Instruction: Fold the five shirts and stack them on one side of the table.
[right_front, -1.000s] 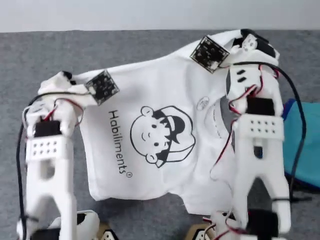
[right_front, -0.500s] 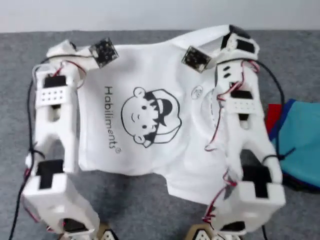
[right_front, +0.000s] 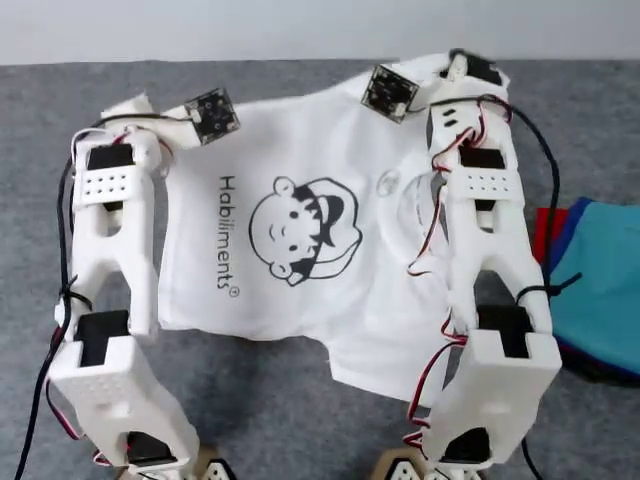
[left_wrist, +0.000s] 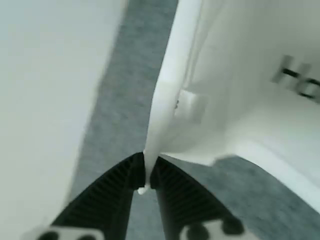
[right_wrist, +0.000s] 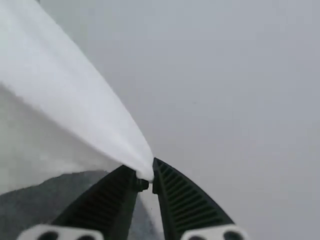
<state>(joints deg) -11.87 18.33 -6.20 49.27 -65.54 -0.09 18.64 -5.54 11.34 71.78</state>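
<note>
The left fingers (left_wrist: 117, 192) are pressing together on a thin edge of the white shirt (left_wrist: 235, 80), with nothing but cloth between their ribbed black pads. The right fingers (right_wrist: 177, 197) are clamping the same way on another corner of that shirt, where the fabric is narrowing to a point between them. From each pinch the cloth is rising away, lifted off the grey surface (right_front: 270, 420).

In the high view both arms are stretching out to the shirt's far edge. The left arm (right_front: 110, 230) is lying along the side beside the printed lettering, and the right arm (right_front: 490, 220) is lying along the collar side. Each is holding one far corner. The shirt is lying spread print-up between and beneath the arms, with its cartoon face (right_front: 300, 230) showing in the middle. Its near hem is resting on the surface, and one part is jutting out toward the right arm's base.

On the outer side of the right arm, a pile of folded shirts (right_front: 600, 270) is sitting at the surface's edge. The top one is teal, with blue and red edges peeking out below it. Whether the pile is touching the white shirt cannot be told, since the arm is covering the gap.
</note>
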